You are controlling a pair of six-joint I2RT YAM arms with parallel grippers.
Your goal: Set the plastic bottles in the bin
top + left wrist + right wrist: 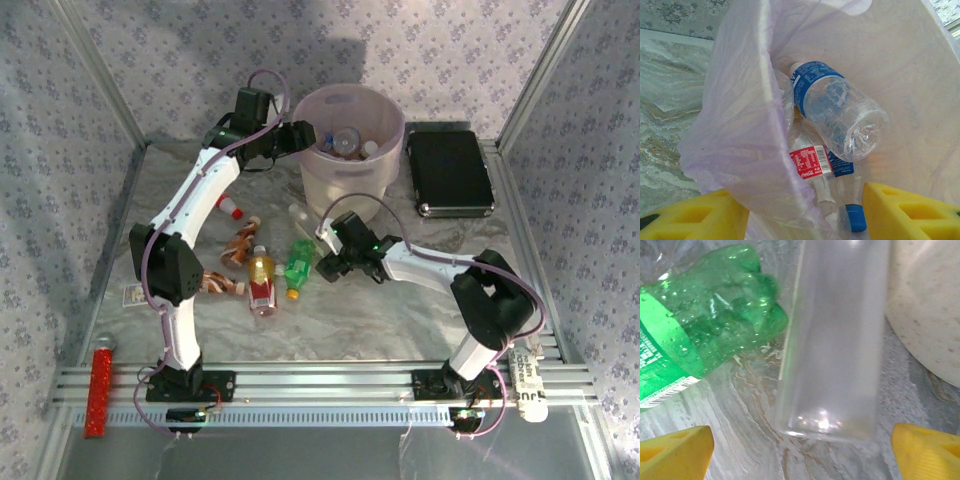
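The right gripper (800, 452) hangs wide open astride a clear bottle (832, 340) lying on the table (400, 310) just near of the bin (345, 180), beside a green bottle (700, 325). The clear bottle looks light, thin-walled and slippery, so pinch it mid-body, gently. The left gripper (805, 215), part open and empty, hovers at the bin's left rim.

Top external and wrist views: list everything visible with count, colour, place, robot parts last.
round pale pink translucent plastic bin: one, far centre.
clear plastic bottles in bin: at least three, blue or red labels.
green plastic bottle: one, lying mid-table.
clear unlabelled plastic bottle: one, beside the green.
amber bottle: one, red label, left of green.
brown and red-capped bottles: about three, near left arm.
white bottle: one, by right arm's base.
flat black rectangular case: one, right of bin.
flat red bar: one, near-left corner.
left gripper: jaws apart, astride bin rim.
right gripper: open, astride clear bottle's base.
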